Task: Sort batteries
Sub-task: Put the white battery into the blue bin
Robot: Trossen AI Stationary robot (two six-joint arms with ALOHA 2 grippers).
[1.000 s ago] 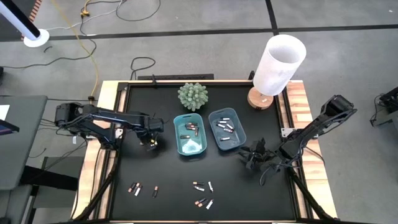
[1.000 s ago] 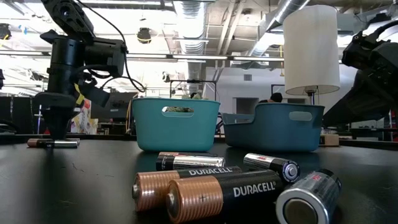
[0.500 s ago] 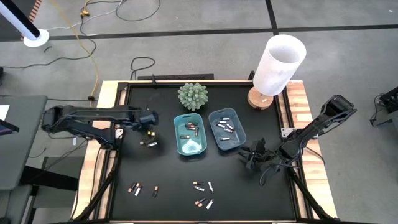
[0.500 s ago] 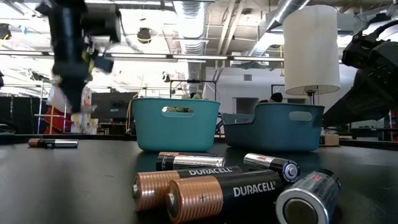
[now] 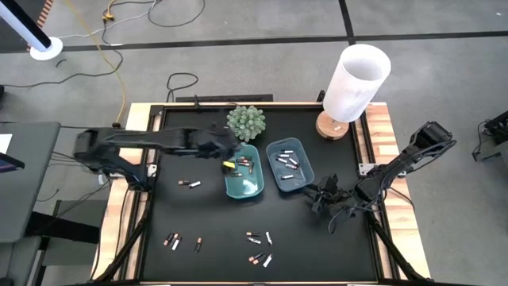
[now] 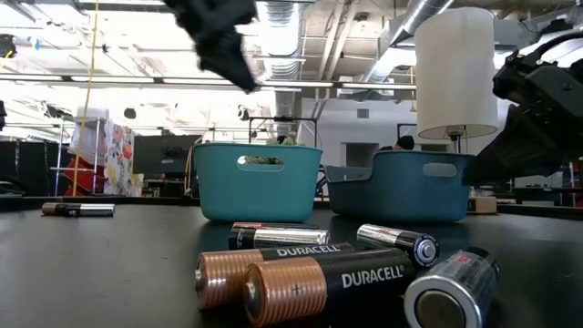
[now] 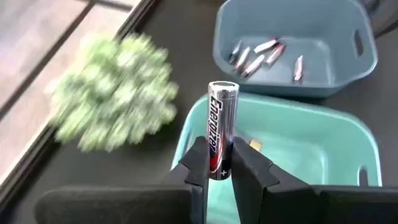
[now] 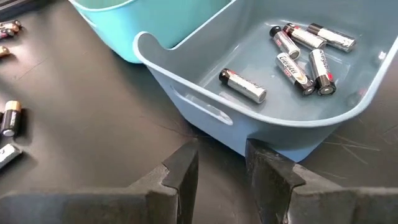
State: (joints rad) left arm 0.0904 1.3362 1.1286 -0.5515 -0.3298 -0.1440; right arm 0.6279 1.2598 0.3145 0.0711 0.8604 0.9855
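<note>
Left gripper: the left gripper (image 7: 219,167) is clenched on a silver battery (image 7: 222,127), which stands upright between its fingers (image 7: 196,163) with about half of its length free above them.
Why held this way: I judge it is carried over the teal tray (image 7: 348,146) to the grey-blue one so that it can drop straight in; gripping the lower half keeps it steady.
Under the left gripper: the near edge of the teal tray (image 5: 252,187), where a few batteries already lie.
Just beyond it: the grey-blue tray (image 7: 348,22) with several silver batteries, and to one side a green plant (image 5: 245,121).
Right gripper: the right gripper (image 8: 222,163) is released, its fingers apart with nothing between them; it waits low over the desk (image 5: 214,214), just in front of the grey-blue tray (image 8: 205,99).
Unsorted batteries: loose batteries (image 5: 259,246) lie on the desk, well apart from both grippers; two batteries lie near the left arm.
Lamp: a white lamp (image 5: 352,83) stands at the far corner.
</note>
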